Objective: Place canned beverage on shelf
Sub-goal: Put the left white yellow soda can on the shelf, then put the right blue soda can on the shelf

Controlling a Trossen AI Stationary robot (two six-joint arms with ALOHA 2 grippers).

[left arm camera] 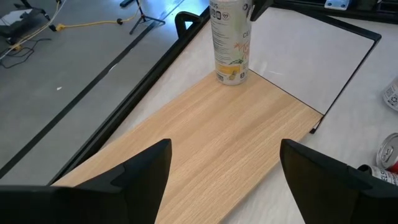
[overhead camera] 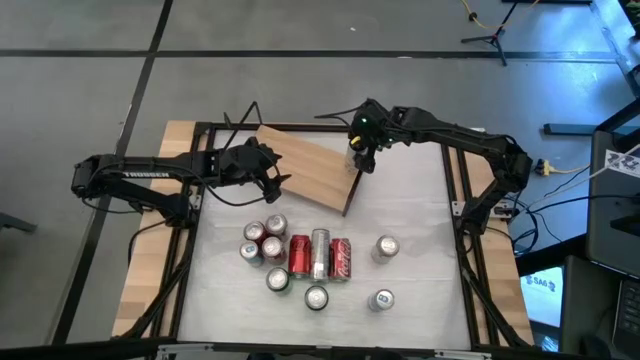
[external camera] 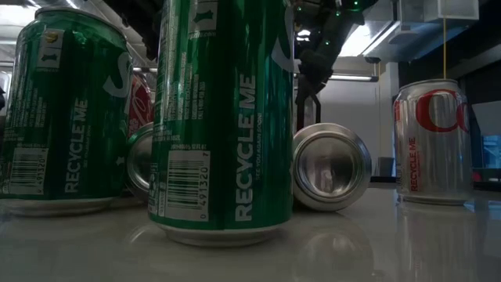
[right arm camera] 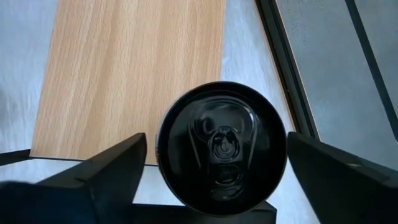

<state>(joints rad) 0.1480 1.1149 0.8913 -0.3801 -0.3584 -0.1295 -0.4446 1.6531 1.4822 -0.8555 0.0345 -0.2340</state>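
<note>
The shelf [overhead camera: 305, 170], a light-brown wooden board with a dark edge, lies slanted across the table's far half. A pale canned beverage [left arm camera: 230, 40] with a yellow print and a dark top [right arm camera: 221, 146] stands upright on its base at the shelf's right far corner [overhead camera: 355, 158]. My right gripper [right arm camera: 216, 142] is open above it, pointing steeply down, one finger on each side of the can's top. My left gripper [left arm camera: 225, 152] is open over the shelf's left end [overhead camera: 275, 175], with only bare board between its fingers.
A cluster of cans [overhead camera: 290, 255], some upright and some lying, fills the table's near middle. Two more stand at the near right [overhead camera: 386, 247] [overhead camera: 381, 299]. The low view is filled by green cans [external camera: 219, 117], a lying can [external camera: 329, 164] and a silver one [external camera: 430, 141].
</note>
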